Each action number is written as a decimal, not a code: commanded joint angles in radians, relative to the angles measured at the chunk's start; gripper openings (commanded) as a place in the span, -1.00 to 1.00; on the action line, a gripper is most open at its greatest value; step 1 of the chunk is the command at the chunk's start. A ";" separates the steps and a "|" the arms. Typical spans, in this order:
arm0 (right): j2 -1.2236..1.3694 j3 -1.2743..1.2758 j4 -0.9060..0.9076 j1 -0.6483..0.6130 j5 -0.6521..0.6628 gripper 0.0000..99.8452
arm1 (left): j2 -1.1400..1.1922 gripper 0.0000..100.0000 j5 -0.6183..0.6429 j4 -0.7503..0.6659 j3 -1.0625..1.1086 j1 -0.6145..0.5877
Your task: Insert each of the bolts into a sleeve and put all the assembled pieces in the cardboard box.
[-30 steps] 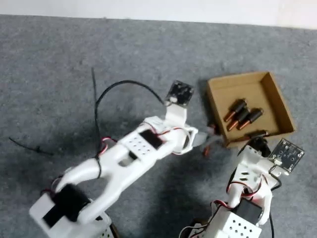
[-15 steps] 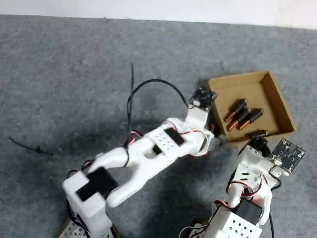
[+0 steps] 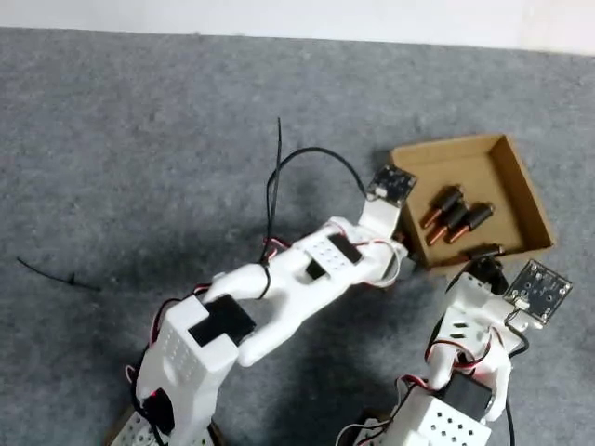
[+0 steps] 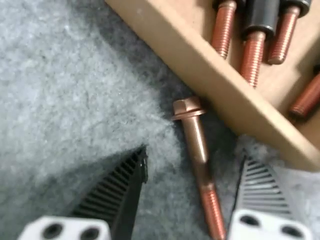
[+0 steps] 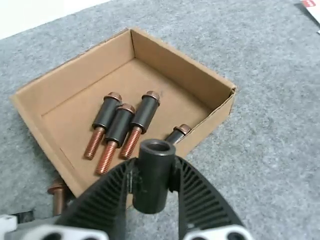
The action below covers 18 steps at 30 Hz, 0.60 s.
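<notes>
Bolt (image 4: 199, 155): copper-coloured, flanged hex head, lying flat on the grey desk (image 4: 75, 75) toward its far right, head touching the outer wall of the cardboard box (image 4: 215, 75), threaded tip pointing away from that wall. Not yet in a sleeve. Framed by the left end effector (image 4: 195, 161), spread wide with one ribbed finger to each side of the shank and gripping nothing. Judged rigid and dense for its size: no give under pressure, no risk of crushing. Probably slick along the plain upper shank, rougher on the thread. Best taken across the plain shank just below the flange, leaving the threaded end free to enter a bore; likely to pivot if pinched on the thread alone. Worth minding the finger nearer the box: thin cardboard, easily shoved or buckled. Held upright in the right end effector (image 5: 154, 182), clamped shut around it close to the box wall on the side facing the arms: the black sleeve (image 5: 155, 155), open bore facing up. Inside the box, three assembled pieces (image 5: 122, 125) side by side and a fourth assembled piece (image 5: 176, 134) close against the wall.
</notes>
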 commanded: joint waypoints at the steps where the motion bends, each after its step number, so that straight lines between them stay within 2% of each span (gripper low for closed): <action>1: -0.019 -0.044 0.002 0.005 -0.009 -0.99 | 0.010 -0.43 -0.005 0.074 -0.074 0.005; 7: -0.019 -0.044 0.002 0.005 -0.009 -0.99 | 0.013 -0.43 -0.003 0.224 -0.134 -0.004; 16: -0.019 -0.044 0.002 0.005 -0.009 -0.99 | 0.013 -0.44 -0.003 0.232 -0.131 -0.010; 18: -0.019 -0.044 0.002 0.005 -0.009 -0.99 | 0.013 -0.54 -0.003 0.232 -0.134 -0.010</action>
